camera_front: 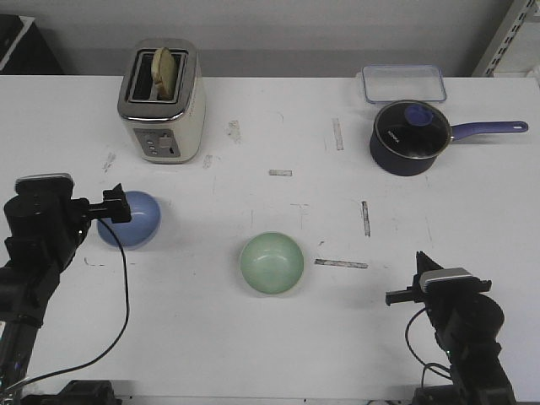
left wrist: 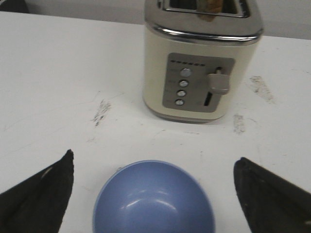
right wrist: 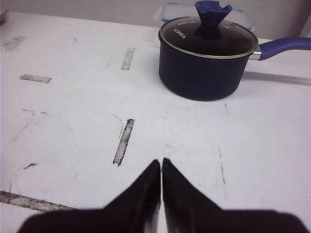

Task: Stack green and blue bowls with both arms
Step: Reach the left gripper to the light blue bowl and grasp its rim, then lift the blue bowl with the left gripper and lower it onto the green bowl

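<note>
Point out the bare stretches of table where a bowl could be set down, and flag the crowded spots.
Widest free patch: the middle, bordered by the toaster, saucepan and green bowl. Another runs along the near edge between the green bowl and the left arm's cable. Crowded: the blue bowl with the open left end effector high above the table near it, and the far right corner with the saucepan and clear container.

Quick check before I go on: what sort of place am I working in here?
Likely a lab bench staged as a kitchen: a bare white table with worn tape marks, carrying a toaster, a lidded saucepan and a clear food container.
</note>
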`<state>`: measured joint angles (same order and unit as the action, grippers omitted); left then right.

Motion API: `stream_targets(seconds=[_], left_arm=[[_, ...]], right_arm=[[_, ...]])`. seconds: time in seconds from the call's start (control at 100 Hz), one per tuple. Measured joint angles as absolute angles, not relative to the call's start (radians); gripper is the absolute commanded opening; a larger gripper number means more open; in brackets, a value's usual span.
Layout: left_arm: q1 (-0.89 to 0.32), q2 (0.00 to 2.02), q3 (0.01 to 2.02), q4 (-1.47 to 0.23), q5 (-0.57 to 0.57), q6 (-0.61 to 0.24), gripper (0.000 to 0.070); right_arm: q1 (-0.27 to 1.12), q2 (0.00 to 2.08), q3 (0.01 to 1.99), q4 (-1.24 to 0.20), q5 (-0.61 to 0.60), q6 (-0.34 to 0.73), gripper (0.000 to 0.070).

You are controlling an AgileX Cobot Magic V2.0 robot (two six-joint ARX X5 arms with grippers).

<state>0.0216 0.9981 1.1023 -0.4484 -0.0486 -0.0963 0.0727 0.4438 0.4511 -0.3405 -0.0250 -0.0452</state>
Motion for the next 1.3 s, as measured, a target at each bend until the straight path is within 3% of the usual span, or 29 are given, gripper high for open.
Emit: stream_targets(seconds=[0.1, 0.24, 0.39, 0.57, 0.97, 1.2, 1.26, 1.3], left_arm=[[0.092, 1.026, 1.102, -0.487, -0.049, -0.102, 0.0485], [0.193, 1.069, 1.102, -0.511, -0.039, -0.113, 0.0485], [0.274, 1.154, 1.102, -0.517, 0.078, -0.153, 0.0485], [0.282, 1.304, 1.102, -0.518, 0.158, -0.176, 0.0485], [0.284, 1.535, 1.102, -0.531, 0.162, -0.178, 0.0472], [0.284, 1.551, 1.102, -0.543, 0.162, -0.178, 0.0065], [0.284, 1.551, 1.102, -0.547, 0.164, -0.179, 0.0004], [0.283, 1.551, 1.102, -0.547, 0.164, -0.179, 0.0000]], right_arm=[[0.073, 0.444, 0.451, -0.340, -0.025, -0.045, 0.0000], [0.073, 0.444, 0.451, -0.340, -0.025, -0.045, 0.0000], [0.073, 0.444, 0.451, -0.340, -0.025, -0.045, 0.0000], [0.073, 0.444, 0.451, -0.342, -0.025, -0.045, 0.0000], [0.073, 0.444, 0.451, -0.344, -0.025, -0.045, 0.0000], [0.073, 0.444, 0.451, -0.346, -0.025, -0.046, 0.0000], [0.073, 0.444, 0.451, -0.346, -0.025, -0.046, 0.0000], [0.073, 0.444, 0.451, -0.346, -0.025, -0.046, 0.0000]])
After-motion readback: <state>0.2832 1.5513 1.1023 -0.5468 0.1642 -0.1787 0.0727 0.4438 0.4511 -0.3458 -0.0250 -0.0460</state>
